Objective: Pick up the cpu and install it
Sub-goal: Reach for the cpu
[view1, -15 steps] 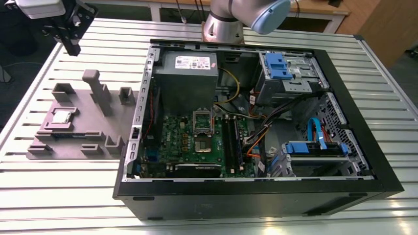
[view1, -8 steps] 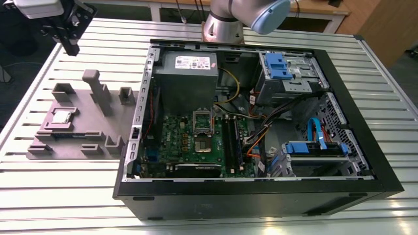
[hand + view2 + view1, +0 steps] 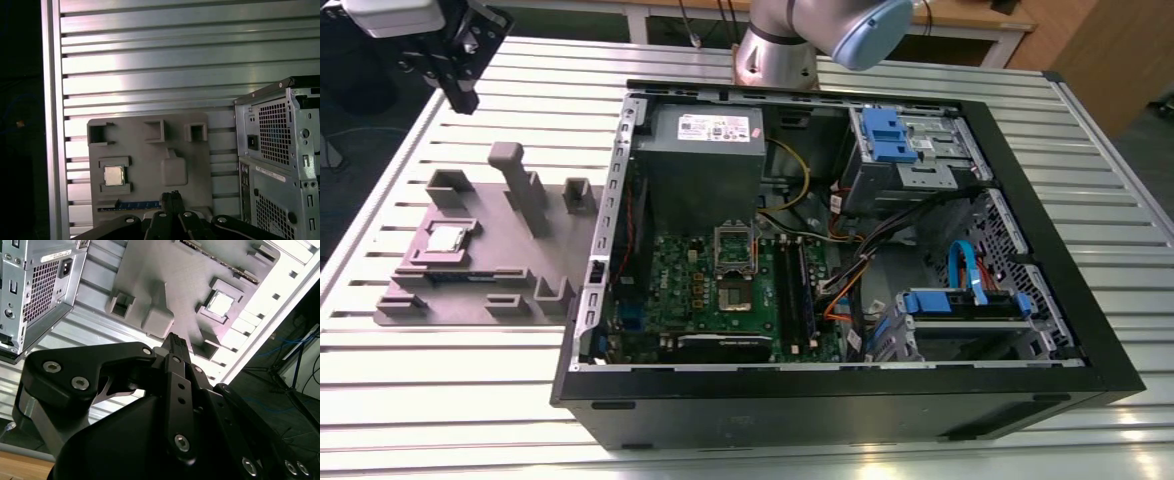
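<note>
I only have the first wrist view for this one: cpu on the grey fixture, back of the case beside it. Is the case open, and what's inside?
Observer: Yes. In the exterior view the case lies on its side with its panel off, and the green motherboard is exposed.
Operator: Is the socket filled?
Observer: No. The socket shows a dark middle inside its metal frame. The cpu lies on the fixture.
Operator: How near is the end effector to the cpu?
Observer: It is well apart from it. The end effector hangs beyond the fixture's far end, at the exterior view's upper left.
</note>
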Robot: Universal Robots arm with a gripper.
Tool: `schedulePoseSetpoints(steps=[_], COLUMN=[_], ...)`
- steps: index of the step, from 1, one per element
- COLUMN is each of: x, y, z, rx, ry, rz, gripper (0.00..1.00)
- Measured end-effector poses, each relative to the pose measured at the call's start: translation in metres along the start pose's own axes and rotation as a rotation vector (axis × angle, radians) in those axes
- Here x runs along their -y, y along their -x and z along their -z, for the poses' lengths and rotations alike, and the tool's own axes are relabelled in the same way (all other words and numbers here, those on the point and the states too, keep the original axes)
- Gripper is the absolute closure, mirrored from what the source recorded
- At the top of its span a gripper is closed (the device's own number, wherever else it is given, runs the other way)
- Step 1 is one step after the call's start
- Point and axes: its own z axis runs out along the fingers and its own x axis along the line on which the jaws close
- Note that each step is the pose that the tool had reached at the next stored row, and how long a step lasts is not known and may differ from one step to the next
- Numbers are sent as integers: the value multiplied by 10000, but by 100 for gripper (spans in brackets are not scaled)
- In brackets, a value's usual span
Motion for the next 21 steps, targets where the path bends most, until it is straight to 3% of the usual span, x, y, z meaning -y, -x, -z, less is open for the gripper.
schedulePoseSetpoints(steps=[21], x=[7], y=[-86], z=[-2], rx=[-1], ry=[-1], rz=[0], gripper=[90])
